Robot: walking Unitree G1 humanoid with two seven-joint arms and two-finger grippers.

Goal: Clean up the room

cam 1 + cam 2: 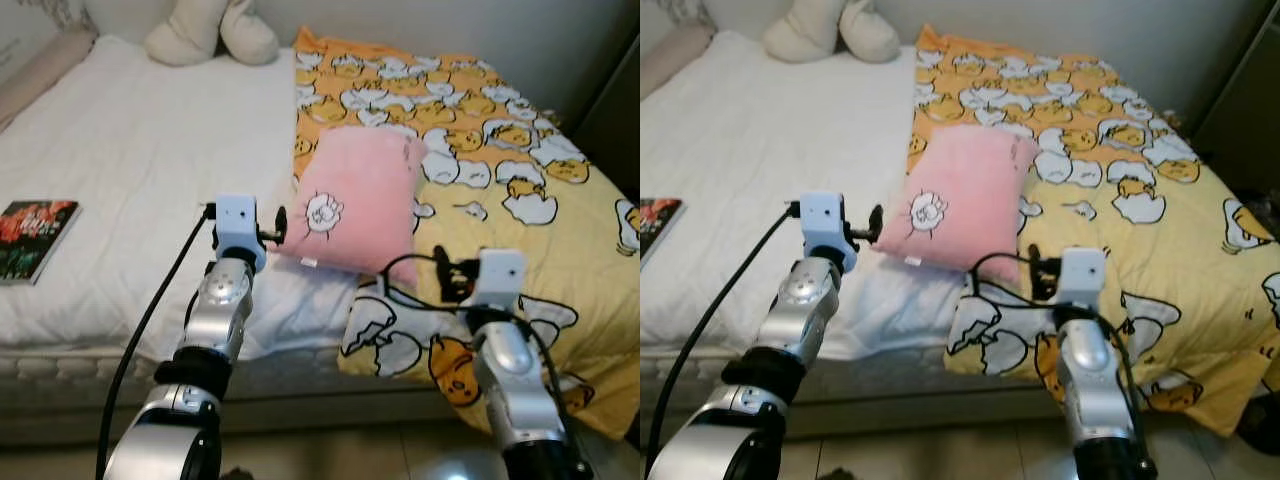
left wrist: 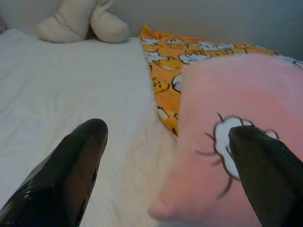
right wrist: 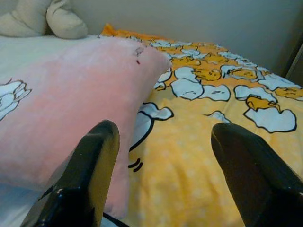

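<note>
A pink pillow (image 1: 362, 195) with a small white cartoon patch lies on the bed, half on the yellow duck-print blanket (image 1: 500, 130) and half on the white sheet (image 1: 150, 150). My left gripper (image 2: 165, 165) is open at the pillow's near left corner, one finger over the sheet, the other over the patch. My right gripper (image 3: 163, 175) is open at the pillow's near right edge, one finger (image 3: 90, 170) in front of the pillow, the other above the blanket. Neither holds anything.
A book (image 1: 35, 238) with a dark red cover lies near the bed's left front edge. A cream plush toy (image 1: 210, 30) sits at the head of the bed. The mattress edge (image 1: 90, 370) runs just below my arms. A dark cabinet (image 1: 615, 110) stands at the right.
</note>
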